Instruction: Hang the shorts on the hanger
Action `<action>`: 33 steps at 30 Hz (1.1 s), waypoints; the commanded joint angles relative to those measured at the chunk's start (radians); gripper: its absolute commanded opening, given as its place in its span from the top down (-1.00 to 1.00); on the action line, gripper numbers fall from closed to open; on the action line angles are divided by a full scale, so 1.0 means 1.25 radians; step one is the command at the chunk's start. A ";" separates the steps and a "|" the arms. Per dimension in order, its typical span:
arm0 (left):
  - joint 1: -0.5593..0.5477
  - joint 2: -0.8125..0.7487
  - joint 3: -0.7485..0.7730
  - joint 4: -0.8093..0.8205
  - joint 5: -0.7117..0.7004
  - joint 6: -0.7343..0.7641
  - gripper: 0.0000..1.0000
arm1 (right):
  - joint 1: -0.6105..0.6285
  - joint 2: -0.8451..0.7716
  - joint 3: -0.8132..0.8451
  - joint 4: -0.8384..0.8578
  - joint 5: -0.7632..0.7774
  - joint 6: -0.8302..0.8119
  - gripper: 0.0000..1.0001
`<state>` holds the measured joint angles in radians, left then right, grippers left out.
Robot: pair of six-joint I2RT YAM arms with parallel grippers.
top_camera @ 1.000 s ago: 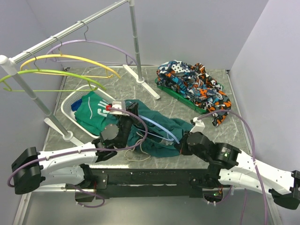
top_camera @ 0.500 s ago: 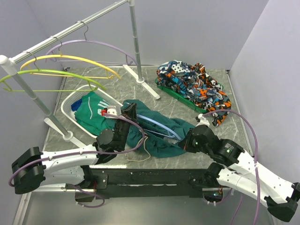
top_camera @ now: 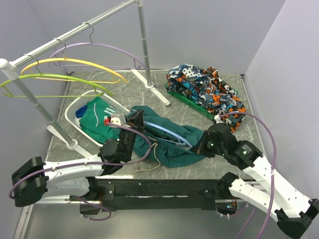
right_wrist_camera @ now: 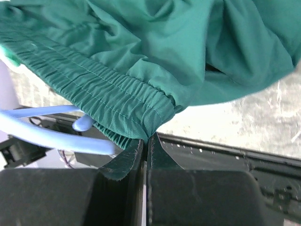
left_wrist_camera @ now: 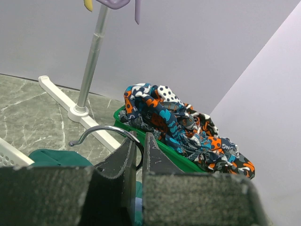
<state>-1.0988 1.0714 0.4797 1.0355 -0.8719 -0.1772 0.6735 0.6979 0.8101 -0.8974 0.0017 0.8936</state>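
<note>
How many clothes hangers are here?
4. A purple hanger, a yellow hanger and a green hanger hang on the rail, back left; the light-blue hanger lies amid the shorts. Others may hide under clothes.

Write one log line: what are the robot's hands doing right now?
left gripper: shut on hanger | right gripper: shut on shorts waistband | shorts: not hung yet

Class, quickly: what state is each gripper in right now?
Left gripper: closed, holding the hanger by its hook.
Right gripper: closed, pinching the shorts at the waistband.
</note>
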 commanded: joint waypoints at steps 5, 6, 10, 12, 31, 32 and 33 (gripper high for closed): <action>0.032 0.031 -0.028 -0.006 -0.112 0.051 0.98 | -0.050 0.031 0.139 -0.218 -0.019 -0.004 1.00; 0.032 0.031 -0.034 0.000 -0.112 0.052 0.98 | -0.055 0.036 0.157 -0.239 -0.010 0.001 1.00; 0.032 0.030 -0.046 0.005 -0.105 0.042 0.98 | -0.072 0.056 0.222 -0.282 -0.014 0.001 1.00; 0.032 0.037 -0.046 0.009 -0.105 0.044 0.98 | -0.075 0.080 0.244 -0.283 -0.049 0.002 1.00; -0.056 0.061 0.060 0.042 -0.115 0.168 0.98 | -0.074 0.221 0.305 -0.036 -0.184 0.151 1.00; -0.061 0.057 0.071 0.030 -0.111 0.161 0.98 | -0.075 0.232 0.312 -0.022 -0.183 0.155 1.00; -0.067 0.045 0.079 0.017 -0.111 0.158 0.98 | -0.074 0.236 0.315 -0.011 -0.190 0.159 1.00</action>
<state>-1.1595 1.1477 0.5224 1.0992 -0.9638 -0.0349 0.5880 0.9703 1.1576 -1.0279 -0.2123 1.0508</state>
